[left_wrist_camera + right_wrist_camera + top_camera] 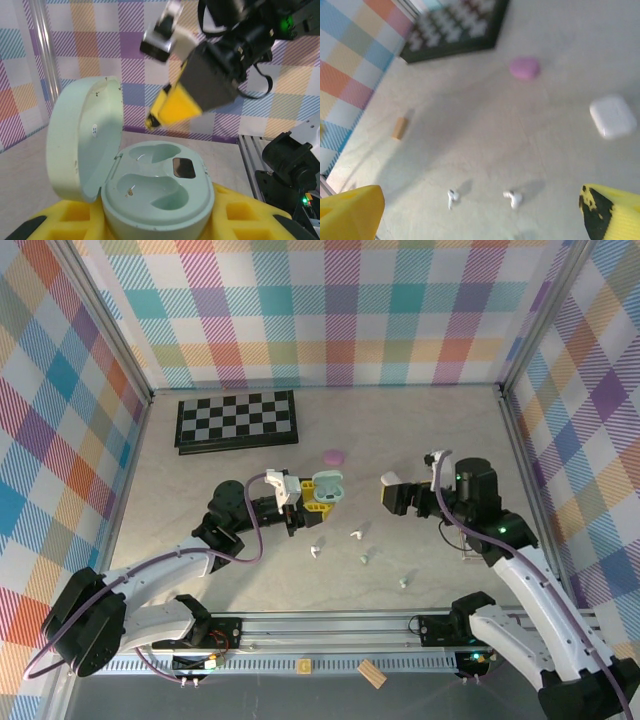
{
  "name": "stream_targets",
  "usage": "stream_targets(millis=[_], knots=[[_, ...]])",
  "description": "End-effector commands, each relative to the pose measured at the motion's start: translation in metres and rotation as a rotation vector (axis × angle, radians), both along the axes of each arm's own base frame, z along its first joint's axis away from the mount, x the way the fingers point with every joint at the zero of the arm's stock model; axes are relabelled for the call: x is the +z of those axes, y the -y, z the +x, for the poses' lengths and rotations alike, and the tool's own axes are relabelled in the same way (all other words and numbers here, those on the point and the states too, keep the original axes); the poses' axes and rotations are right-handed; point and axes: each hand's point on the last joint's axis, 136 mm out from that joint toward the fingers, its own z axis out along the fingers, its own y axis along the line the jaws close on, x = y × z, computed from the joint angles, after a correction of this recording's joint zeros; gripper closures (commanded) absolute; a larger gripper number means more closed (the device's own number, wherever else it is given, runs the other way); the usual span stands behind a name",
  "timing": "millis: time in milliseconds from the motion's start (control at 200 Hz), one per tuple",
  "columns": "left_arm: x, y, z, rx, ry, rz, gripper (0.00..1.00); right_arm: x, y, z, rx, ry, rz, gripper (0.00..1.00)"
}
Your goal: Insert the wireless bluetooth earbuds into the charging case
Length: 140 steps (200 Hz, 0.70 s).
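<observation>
A mint green charging case [327,486] is held with its lid [82,140] swung open, and my left gripper [321,503] is shut on its base. In the left wrist view the case [160,192] sits between the yellow fingers [250,215], both sockets empty. My right gripper [392,496] hovers open just right of the case, above the table, nothing between its yellow fingertips [612,212]. Two white earbuds [354,535] [314,551] and two mint earbuds [365,559] [404,582] lie loose on the table in front of the grippers. The white pair shows below the right gripper [480,215], one earbud [452,196] left of the other [513,198].
A closed purple case [333,456] lies behind the mint one, a white case [613,116] to its right. A folded chessboard [237,420] sits at the back left. A small wooden block [399,128] lies by the left wall, another [371,673] on the front rail.
</observation>
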Motion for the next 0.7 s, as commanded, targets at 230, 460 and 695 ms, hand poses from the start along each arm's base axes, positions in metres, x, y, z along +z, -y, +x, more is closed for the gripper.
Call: stream_targets(millis=[230, 460, 695], knots=[[0.002, -0.002, 0.002, 0.005, 0.027, 0.002, 0.66, -0.126, 0.019, -0.061, -0.222, -0.621, 0.019, 0.10], [0.004, -0.001, 0.002, -0.006, 0.028, 0.001, 0.66, -0.167, 0.027, -0.103, -0.242, -0.796, -0.009, 0.19], [0.003, 0.001, 0.003, -0.010, 0.026, -0.001, 0.66, -0.183, 0.025, -0.120, -0.268, -0.867, -0.031, 0.34]])
